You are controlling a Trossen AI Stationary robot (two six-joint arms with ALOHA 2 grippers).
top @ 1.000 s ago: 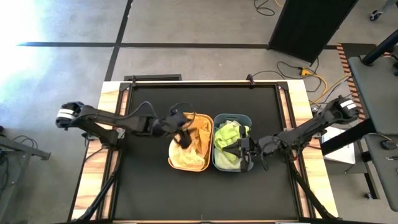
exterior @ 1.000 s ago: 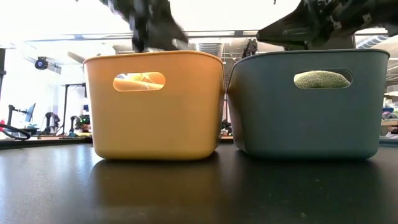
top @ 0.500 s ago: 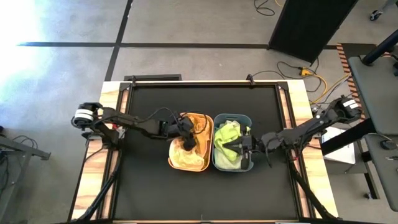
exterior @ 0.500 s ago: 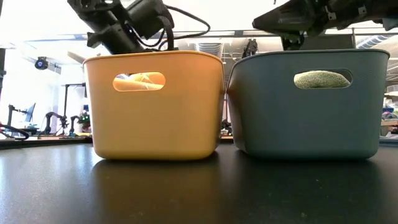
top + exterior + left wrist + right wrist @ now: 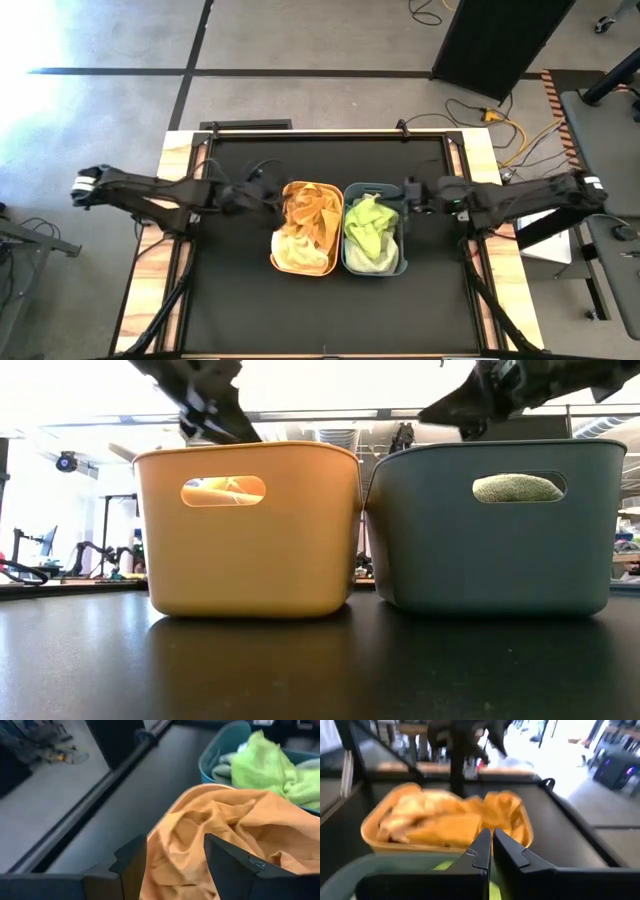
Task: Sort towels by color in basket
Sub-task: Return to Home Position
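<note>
Table (image 5: 230, 300), black top, carries two bins side by side. Just ahead of left gripper (image 5: 270, 198) sits orange bin (image 5: 250, 550), holding mustard and yellow towels (image 5: 305, 215). Just ahead of right gripper (image 5: 408, 192) sits blue bin (image 5: 490, 550), holding green towels (image 5: 368, 225). Left gripper's fingers stand wide, empty, by its bin's outer rim. Right gripper's fingers are nearly pressed together, empty.

The left arm (image 5: 150, 192) lies low and nearly straight, reaching in from 9 o'clock toward the middle. At its tip the left gripper (image 5: 270, 197) has its fingers (image 5: 131, 865) spread apart, holding nothing. The right arm (image 5: 520, 197) mirrors it from 3 o'clock. The right gripper (image 5: 408, 192) is empty, its fingers (image 5: 481, 847) pressed almost together.
</note>
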